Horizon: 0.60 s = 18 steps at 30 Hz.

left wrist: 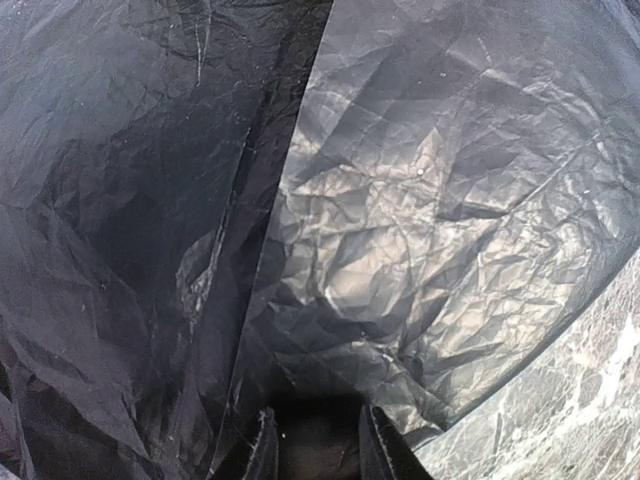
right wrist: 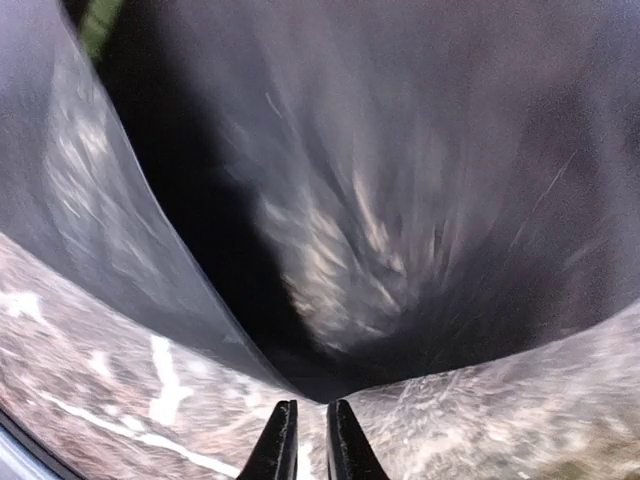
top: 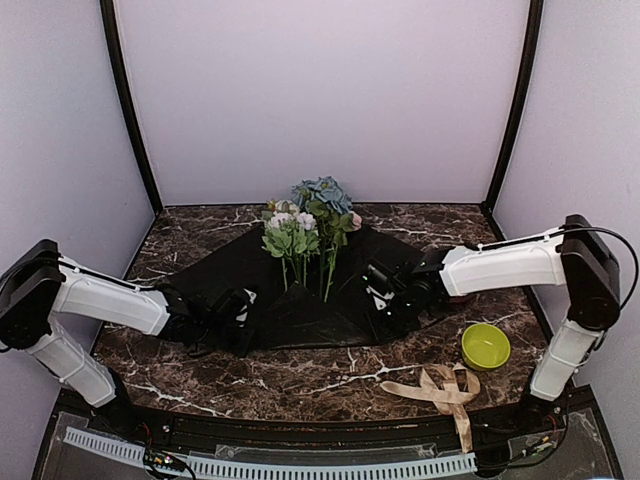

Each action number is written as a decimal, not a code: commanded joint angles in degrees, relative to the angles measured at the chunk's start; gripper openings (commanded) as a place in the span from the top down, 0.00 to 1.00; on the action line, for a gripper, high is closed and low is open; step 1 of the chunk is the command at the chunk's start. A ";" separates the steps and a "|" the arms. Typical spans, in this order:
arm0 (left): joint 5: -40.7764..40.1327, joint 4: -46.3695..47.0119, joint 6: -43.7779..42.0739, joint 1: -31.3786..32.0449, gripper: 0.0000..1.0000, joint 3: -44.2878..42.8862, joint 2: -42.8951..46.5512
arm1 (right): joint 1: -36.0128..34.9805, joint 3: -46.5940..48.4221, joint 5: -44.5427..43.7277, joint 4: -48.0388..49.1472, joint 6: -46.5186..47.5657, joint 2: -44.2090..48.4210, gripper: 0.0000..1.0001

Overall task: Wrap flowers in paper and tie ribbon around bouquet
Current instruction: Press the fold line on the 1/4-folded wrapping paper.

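- Left pincer [left wrist: 318, 452]: low at the left part of the paper [top: 290, 300], fingers part way apart, black sheet filling the gap; cannot tell whether gripped.
- The paper: spread wide across the middle of the marbled tabletop [top: 300, 378], crumpled and standing up in folds around the left pincer; strip of bare marble between its near edge and the arm bases.
- The flowers [top: 300, 238]: lying on the paper's middle, long axis far to near, blooms toward the back wall, stems pointing at the near edge, blue head farthest.
- Right pincer [right wrist: 310, 440]: almost closed, pinching the paper's right edge, flap lifted off the marble.
- Yellow-green round dish [top: 485, 346]: on bare marble, right of the paper, apart from it.
- The ribbon [top: 440, 388]: loose beige tangle just nearer than the dish, one tail running toward the near edge.
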<state>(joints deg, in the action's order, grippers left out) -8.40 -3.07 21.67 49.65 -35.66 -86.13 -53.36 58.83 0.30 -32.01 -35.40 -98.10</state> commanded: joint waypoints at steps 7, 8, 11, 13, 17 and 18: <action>-0.42 -12.27 4.30 -0.54 0.70 2.84 2.68 | -5.96 29.34 12.32 4.56 9.22 -13.32 0.89; -0.91 -13.65 4.72 -0.74 0.70 2.30 2.71 | -5.96 31.25 13.84 5.59 9.44 -15.22 0.89; -0.92 -16.14 8.11 -0.87 0.70 1.20 3.12 | -5.92 35.67 16.58 7.71 9.48 -21.31 0.92; -0.51 -16.79 11.00 -0.87 0.70 1.77 3.94 | -6.03 38.04 19.94 6.63 9.79 -25.24 0.93; -2.75 -20.38 14.68 -0.87 0.70 2.77 7.29 | -6.40 37.84 21.42 6.43 9.02 -29.23 0.94; -2.86 -21.21 15.28 -0.87 0.70 2.72 8.48 | -6.40 37.36 20.99 6.48 8.07 -29.70 0.94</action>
<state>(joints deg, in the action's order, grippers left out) -9.93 -13.65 31.66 49.21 -34.92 -81.12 -59.35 96.14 17.85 -25.63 -26.76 -126.26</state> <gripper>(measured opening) 0.302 0.063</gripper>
